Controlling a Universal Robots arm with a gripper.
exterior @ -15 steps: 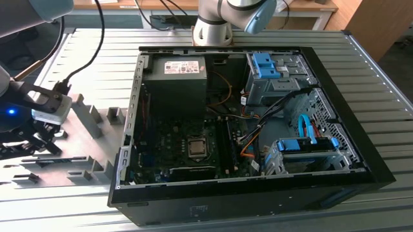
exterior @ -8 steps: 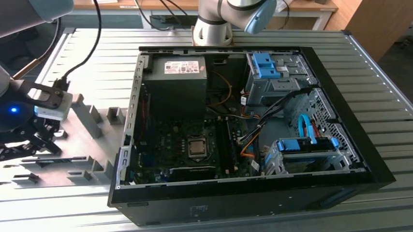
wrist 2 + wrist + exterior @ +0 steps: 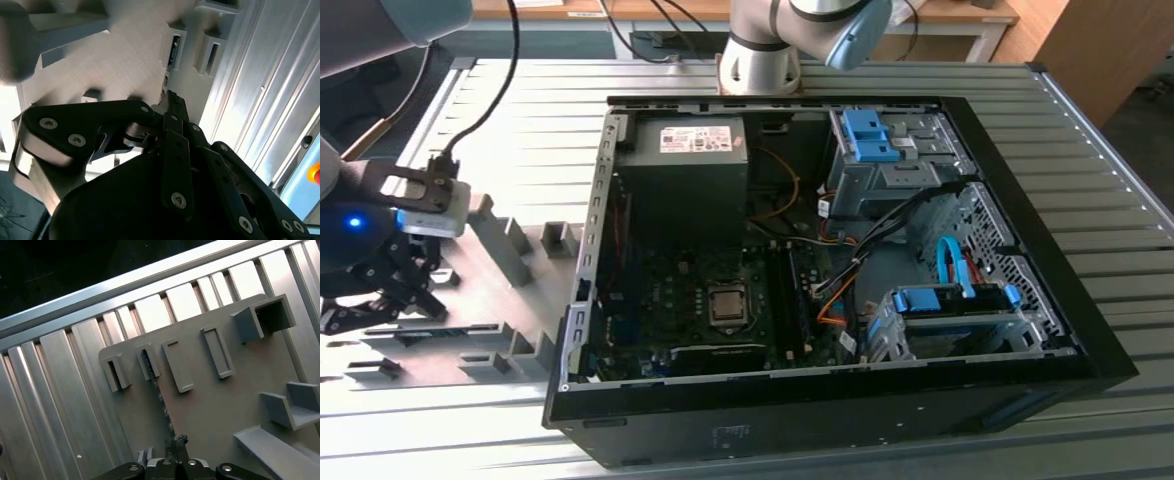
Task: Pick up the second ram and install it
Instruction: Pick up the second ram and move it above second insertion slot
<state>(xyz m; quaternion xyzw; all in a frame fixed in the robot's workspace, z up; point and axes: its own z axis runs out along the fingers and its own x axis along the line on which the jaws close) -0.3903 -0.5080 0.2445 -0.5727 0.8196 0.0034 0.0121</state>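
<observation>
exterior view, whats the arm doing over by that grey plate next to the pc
In the first wrist view the arm's claw is down at the grey fixture plate, right at a thin stick standing on edge in the holders, apparently the second ram. The exterior view puts this on its left, beside the open computer case rather than inside it. The ram is not installed yet; whether the claw grips it cannot be told.
</observation>
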